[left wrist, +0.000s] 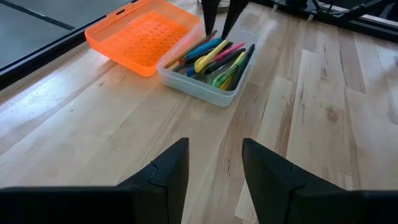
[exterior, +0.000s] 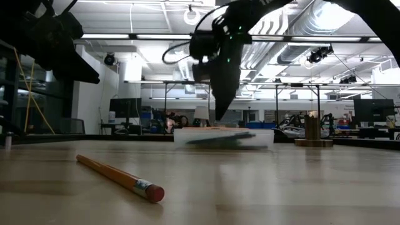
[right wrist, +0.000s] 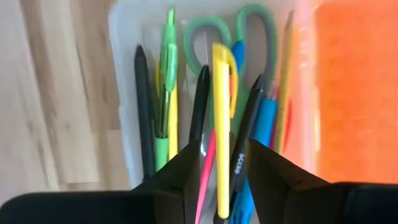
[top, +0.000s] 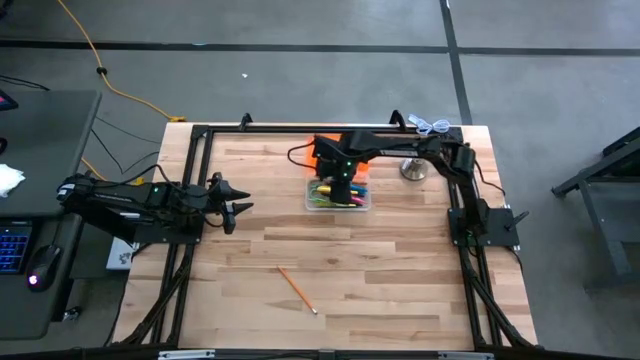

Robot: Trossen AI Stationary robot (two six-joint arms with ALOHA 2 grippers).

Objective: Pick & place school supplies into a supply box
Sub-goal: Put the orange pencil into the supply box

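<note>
Low view backlit by ceiling strip lights, arms silhouetted, near pencil (exterior: 122,177) soft. Overhead even, soft shadows. Right wrist view blurred close-up.

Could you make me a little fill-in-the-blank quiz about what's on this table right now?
1. The orange lid lies beside the clear box, not ____ it.
2. One pencil lies alone on the ____.
3. The right tool hangs above the ____.
4. The scissors in the box have ____ handles.

Missing words: on; table; box; green
</note>
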